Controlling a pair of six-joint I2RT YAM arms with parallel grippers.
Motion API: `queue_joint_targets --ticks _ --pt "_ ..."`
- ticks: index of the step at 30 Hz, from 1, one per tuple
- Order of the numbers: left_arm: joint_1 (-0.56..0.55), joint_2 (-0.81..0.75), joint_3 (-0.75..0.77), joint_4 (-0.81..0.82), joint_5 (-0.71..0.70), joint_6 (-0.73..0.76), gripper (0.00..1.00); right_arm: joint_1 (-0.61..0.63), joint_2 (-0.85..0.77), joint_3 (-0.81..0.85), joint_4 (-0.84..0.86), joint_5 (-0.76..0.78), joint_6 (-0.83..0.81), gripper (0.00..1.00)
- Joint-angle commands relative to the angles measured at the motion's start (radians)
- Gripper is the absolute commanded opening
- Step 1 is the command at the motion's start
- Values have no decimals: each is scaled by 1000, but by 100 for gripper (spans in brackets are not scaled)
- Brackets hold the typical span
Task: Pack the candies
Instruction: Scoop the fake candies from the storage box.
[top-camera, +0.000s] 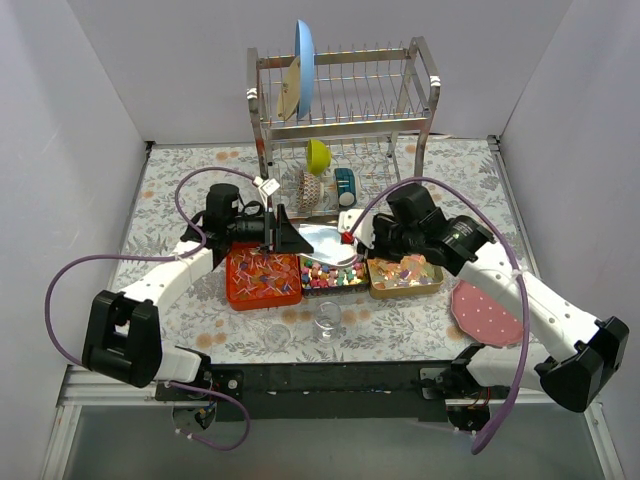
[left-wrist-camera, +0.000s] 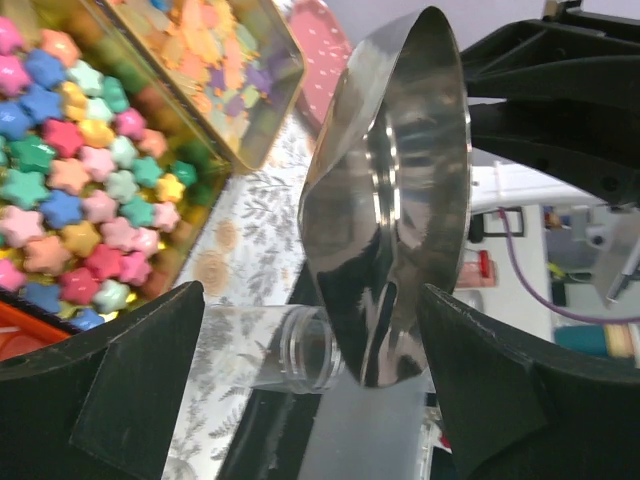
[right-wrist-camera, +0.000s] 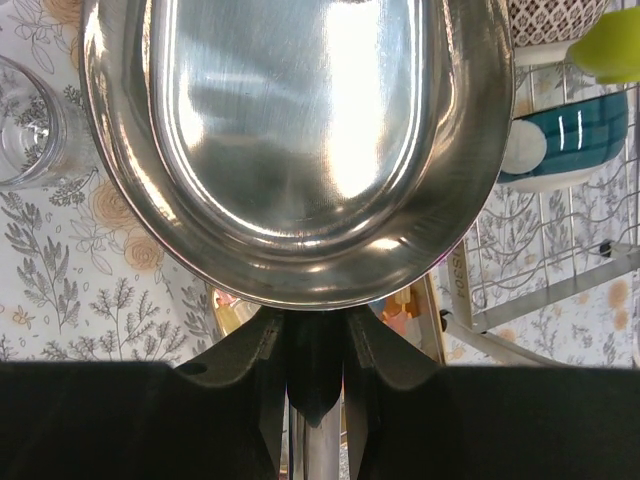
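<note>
The right gripper (right-wrist-camera: 315, 322) is clamped narrow on the handle of a steel scoop (right-wrist-camera: 300, 150), which it holds out ahead of its fingers, bowl facing its wrist camera. The left gripper (top-camera: 295, 238) stands wide, its fingers either side of the scoop's far end; contact cannot be told. The candies (top-camera: 333, 275), star-shaped lumps of pink, blue, green, yellow and orange, fill the middle tin (top-camera: 306, 284) on the counter (top-camera: 170, 200), just below the scoop and between the two grippers. A gold tin (top-camera: 372, 290) lies under the right gripper, and a clear glass (top-camera: 325, 320) stands nearer the arm bases.
</note>
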Motion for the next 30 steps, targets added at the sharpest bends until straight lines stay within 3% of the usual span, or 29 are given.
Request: queue_joint_targets --ticks 1,7,16,20,25,27,30 --pt "2 13 -36 168 136 -101 84 72 5 43 78 58 -26 1" --pt "3 35 -79 360 194 -235 73 109 35 54 88 78 -37 1" --pt "3 45 -96 374 242 -273 56 126 74 62 163 153 -35 1" --pt "6 50 -94 382 243 -284 45 138 79 42 191 170 -32 1" --pt "26 55 -106 411 243 -306 23 148 70 30 199 196 -18 1" --pt "35 56 -110 428 262 -316 19 149 68 31 187 182 -9 1" --pt "44 74 -105 437 291 -323 3 148 70 52 136 98 14 1"
